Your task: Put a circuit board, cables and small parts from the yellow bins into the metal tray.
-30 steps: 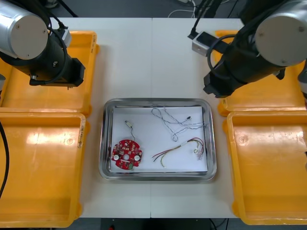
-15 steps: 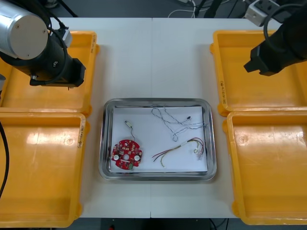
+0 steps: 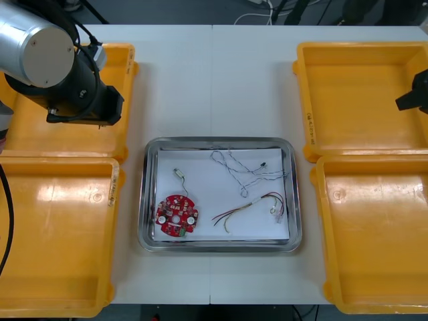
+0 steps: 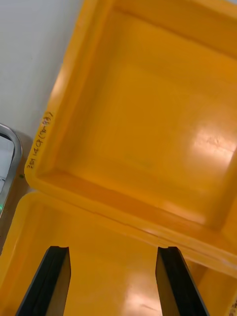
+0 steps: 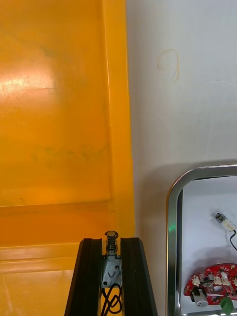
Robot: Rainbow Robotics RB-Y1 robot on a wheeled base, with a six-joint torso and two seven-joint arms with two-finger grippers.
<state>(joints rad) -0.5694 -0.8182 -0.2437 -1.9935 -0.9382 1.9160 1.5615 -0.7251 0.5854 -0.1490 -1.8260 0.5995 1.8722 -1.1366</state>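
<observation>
**Left gripper clamps one small part; tray holds one board and three cables**

Four yellow bins (image 3: 67, 221) line the light table (image 3: 214, 80), two along its left edge and two along its right edge. A single metal tray (image 3: 143, 200), white inside, sits between them.

One round red circuit board (image 3: 177, 215) lies in the tray's near-left corner. One short black cable (image 3: 180, 177) lies just beyond it, by the tray's left edge. One twisted blue and white cable (image 3: 237, 168) sprawls toward the far-right corner. One red and yellow cable (image 3: 254, 206) lies toward the near-right corner. The three cables lie apart from the board.

In the left wrist view, the left gripper (image 5: 111, 244) is closed tight on one small metal part (image 5: 111, 269). A loop of black wire trails from the part between the two fingers (image 5: 92, 276). The gripper hangs over the inner rim where the two left bins meet, near the tray's far-left corner.

The right arm (image 3: 414, 100) shows at the table's right edge, over the far right bin. In the right wrist view, the right gripper (image 4: 113, 249) holds nothing, and its two fingers (image 4: 55, 281) stand wide apart. It is above the far right bin.
</observation>
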